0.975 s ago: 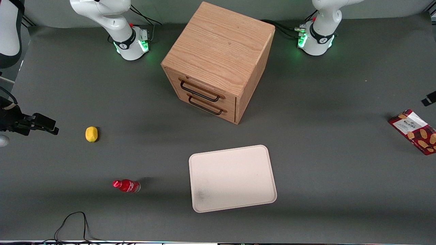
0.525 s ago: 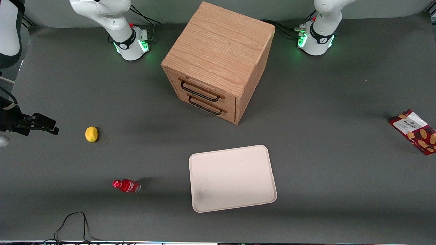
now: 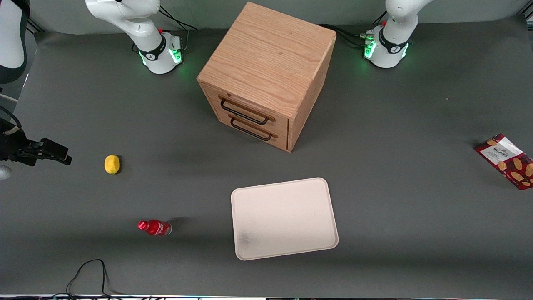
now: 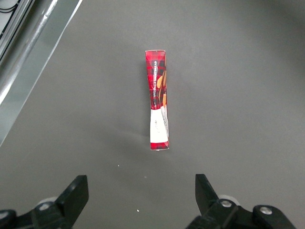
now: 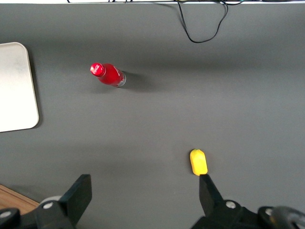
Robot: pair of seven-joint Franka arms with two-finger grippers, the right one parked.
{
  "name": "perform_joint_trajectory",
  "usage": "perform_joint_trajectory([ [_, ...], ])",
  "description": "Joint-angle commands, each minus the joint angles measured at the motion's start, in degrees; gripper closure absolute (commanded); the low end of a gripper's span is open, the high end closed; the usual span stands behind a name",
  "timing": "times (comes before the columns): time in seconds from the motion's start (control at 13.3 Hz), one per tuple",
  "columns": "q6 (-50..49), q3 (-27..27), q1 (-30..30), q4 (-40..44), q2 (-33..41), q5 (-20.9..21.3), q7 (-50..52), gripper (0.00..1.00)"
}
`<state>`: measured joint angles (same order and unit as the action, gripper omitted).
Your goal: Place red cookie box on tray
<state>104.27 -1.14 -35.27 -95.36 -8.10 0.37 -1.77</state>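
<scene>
The box (image 3: 505, 161) stands on its long narrow side at the working arm's edge of the table (image 3: 399, 137), well apart from the tray (image 3: 283, 218). The gripper (image 4: 141, 193) hangs above it with its fingers (image 4: 76, 192) spread apart and nothing in them. The box's long side points straight away from the gap, so the fingers could close across its narrow width.

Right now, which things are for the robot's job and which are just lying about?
For the job: red cookie box, tray, and the open gripper high above the box.
Just lying about: wooden drawer cabinet, lemon, small red bottle, black cable.
</scene>
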Motion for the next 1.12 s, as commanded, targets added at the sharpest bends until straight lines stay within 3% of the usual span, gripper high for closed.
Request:
perform_joint_trajectory([
  [0.0,3.03,0.88,-0.59,0.97,-3.75,0.77,-0.26,0.0],
  [0.38,15.75,0.88,-0.59,-7.01,-6.84,-0.46,0.53,0.0],
  [0.67,24.03,0.88,-0.5,-13.0,-7.72,-4.32,0.54,0.0],
  [1.05,29.05,0.88,-0.59,-13.98,-11.58,-4.42,0.45,0.0],
])
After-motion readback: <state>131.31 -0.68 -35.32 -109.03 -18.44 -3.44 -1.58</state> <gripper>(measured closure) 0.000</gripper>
